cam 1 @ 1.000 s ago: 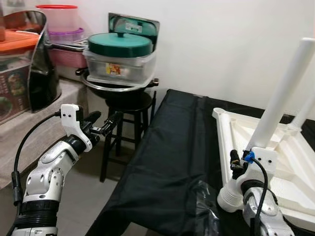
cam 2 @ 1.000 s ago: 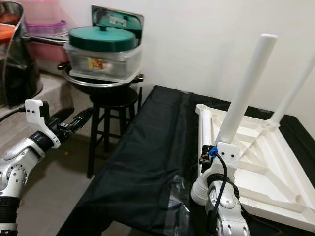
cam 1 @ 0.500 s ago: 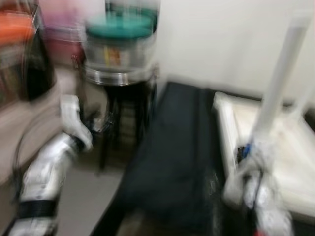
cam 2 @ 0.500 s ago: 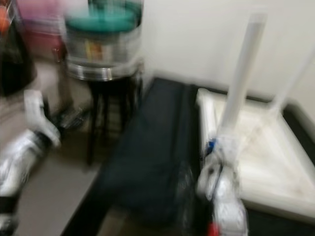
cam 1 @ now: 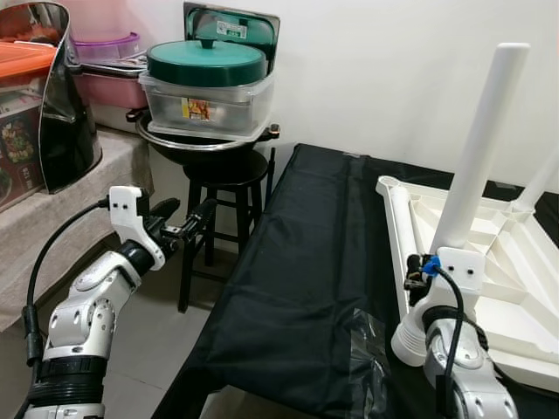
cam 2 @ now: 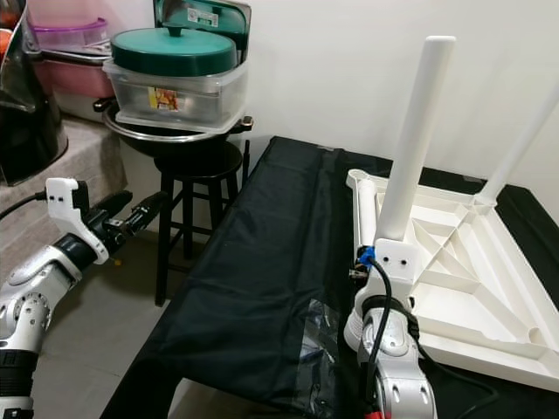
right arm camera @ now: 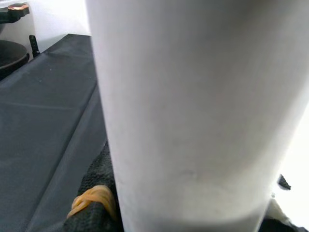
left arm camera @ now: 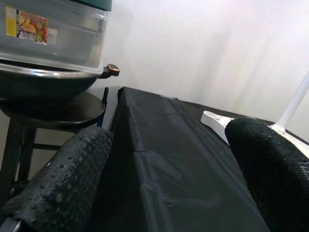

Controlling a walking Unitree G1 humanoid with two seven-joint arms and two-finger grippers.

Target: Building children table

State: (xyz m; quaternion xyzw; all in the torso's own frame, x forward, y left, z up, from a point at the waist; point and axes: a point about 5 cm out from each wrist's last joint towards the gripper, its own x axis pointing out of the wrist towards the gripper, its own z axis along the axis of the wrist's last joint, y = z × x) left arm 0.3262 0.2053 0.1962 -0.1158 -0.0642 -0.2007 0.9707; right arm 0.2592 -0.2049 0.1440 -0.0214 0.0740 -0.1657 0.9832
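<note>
The right gripper [right arm camera: 145, 212] is clamped on a white table leg [cam 1: 476, 157], low on the tube; in the right wrist view one black finger [right arm camera: 91, 203] with a yellow rubber band presses against it. The leg stands nearly upright, its foot at the near left corner of the upturned white tabletop [cam 2: 454, 279]. That tabletop lies underside up on the right part of a table draped in black cloth [cam 1: 306, 262], and a second white leg [cam 2: 515, 148] rises from its far corner by the wall. A patch of clear plastic [cam 2: 319, 336] lies on the cloth at the near edge, just left of the right arm.

The left gripper [cam 1: 185, 223] hangs in the air off the left edge of the clothed table, its two black fingers [left arm camera: 63, 179] spread apart and holding nothing, pointing toward a black stool [cam 1: 223, 188].

On the stool sits a dark wok [cam 1: 205, 153], and in it rests a clear plastic container [cam 1: 205, 105] with a fruit label, closed by a green lid [cam 1: 205, 61]; its contents cannot be made out. To the left, on a grey counter [cam 1: 52, 218], stand stacked tubs: a pink one [cam 1: 109, 87] under a clear one with a purple rim [cam 1: 105, 45], with an orange lid [cam 1: 22, 61] at the far left edge.
</note>
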